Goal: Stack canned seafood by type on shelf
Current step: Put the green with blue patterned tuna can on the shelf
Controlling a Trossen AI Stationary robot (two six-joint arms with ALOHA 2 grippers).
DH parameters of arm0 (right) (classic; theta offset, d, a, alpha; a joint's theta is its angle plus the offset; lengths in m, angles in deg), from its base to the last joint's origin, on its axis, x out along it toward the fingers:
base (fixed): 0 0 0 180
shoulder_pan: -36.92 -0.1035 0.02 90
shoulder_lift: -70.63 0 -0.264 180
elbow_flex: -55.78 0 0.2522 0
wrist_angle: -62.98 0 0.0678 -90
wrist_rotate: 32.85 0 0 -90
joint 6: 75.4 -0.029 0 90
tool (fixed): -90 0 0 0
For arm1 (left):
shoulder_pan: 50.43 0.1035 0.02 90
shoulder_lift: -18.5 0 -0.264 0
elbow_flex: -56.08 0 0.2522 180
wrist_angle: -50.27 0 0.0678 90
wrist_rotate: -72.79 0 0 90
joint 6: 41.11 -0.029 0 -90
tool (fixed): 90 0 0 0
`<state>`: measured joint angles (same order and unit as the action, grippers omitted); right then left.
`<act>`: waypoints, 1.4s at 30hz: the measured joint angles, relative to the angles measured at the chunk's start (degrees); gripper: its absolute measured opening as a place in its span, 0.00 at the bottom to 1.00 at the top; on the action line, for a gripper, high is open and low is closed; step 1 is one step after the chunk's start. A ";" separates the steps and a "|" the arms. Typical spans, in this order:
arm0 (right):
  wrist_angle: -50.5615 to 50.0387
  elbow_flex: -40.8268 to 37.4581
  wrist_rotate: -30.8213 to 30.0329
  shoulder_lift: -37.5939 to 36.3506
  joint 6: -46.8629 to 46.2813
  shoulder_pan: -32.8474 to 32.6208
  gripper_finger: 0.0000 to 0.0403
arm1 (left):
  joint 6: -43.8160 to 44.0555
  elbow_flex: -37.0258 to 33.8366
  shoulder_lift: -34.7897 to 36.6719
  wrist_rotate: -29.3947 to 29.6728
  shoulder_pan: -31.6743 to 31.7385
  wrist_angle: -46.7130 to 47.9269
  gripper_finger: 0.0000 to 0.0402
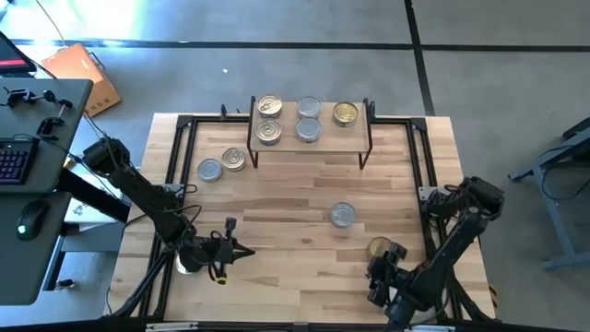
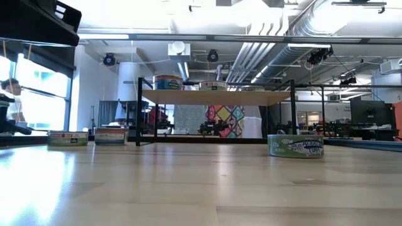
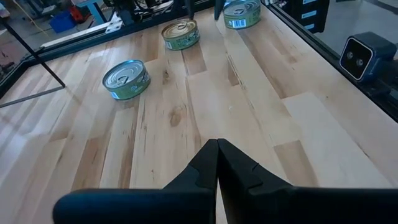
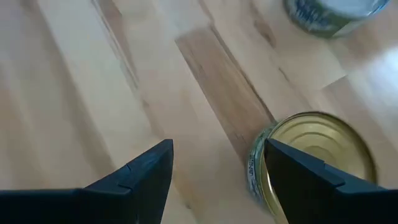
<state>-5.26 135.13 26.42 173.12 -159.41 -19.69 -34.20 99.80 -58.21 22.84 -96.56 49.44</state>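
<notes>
The left tool [image 1: 241, 251] hovers low over the desk [image 1: 277, 221] at its near left, fingers [image 3: 214, 165] pressed together and holding nothing. Well ahead of it, a silver-lidded tin and a gold-lidded one sit side by side on the desk, just left of the shelf [image 1: 312, 138].

The shelf stands at the far middle of the desk (light wood top on thin black legs). It carries five tins: two gold-lidded tins [image 1: 269, 119] at its left, two silver tins [image 1: 308, 120] at its middle, and a gold tin [image 1: 345, 113] at its right.

A lone silver tin [image 1: 342, 215] rests on the desk, just ahead of the right tool [image 1: 378, 258].

The right tool sits at the near right, fingers [image 4: 140, 174] spread. A gold-lidded tin [image 4: 314, 158] lies just outside one finger, touching or nearly touching it; it is not gripped.
</notes>
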 joint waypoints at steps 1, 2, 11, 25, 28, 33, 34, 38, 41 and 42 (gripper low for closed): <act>1.39 -1.55 0.17 0.02 0.27 0.27 0.60 | -0.10 0.00 0.00 0.00 0.00 0.00 0.00; 1.66 -2.89 0.39 0.04 0.26 0.63 0.60 | -0.58 0.00 0.00 0.00 0.02 -0.02 0.00; 1.63 -8.41 2.20 -0.26 6.06 3.22 0.44 | -1.25 0.00 0.00 0.02 0.02 -0.24 0.00; 38.81 -8.55 -0.73 2.02 32.37 13.04 0.14 | -0.52 0.00 0.00 0.02 0.02 -0.27 0.00; 48.85 -8.38 -0.59 5.57 38.21 17.88 0.13 | -0.52 0.00 0.00 0.02 0.02 -0.13 0.00; 71.09 -8.57 -0.42 11.40 45.31 25.01 0.11 | -0.50 0.00 0.00 0.02 0.02 -0.20 0.00; 75.51 -8.67 -0.10 12.20 47.77 26.06 0.11 | -0.50 0.00 0.00 0.02 0.02 -0.20 0.00; 90.09 -8.54 -0.25 11.67 58.18 27.90 0.11 | -0.52 0.00 0.00 0.02 0.02 -0.22 0.00; 91.45 -8.53 -0.10 10.25 64.97 28.09 0.11 | -0.50 -0.04 0.00 0.00 0.02 -0.30 0.00; 90.77 -8.55 -0.12 9.79 66.87 28.10 0.12 | -0.50 -0.22 0.00 0.02 0.02 -0.40 0.00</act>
<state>85.50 126.58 26.29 182.92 -92.54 8.41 -34.69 99.58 -58.21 22.86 -96.54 49.04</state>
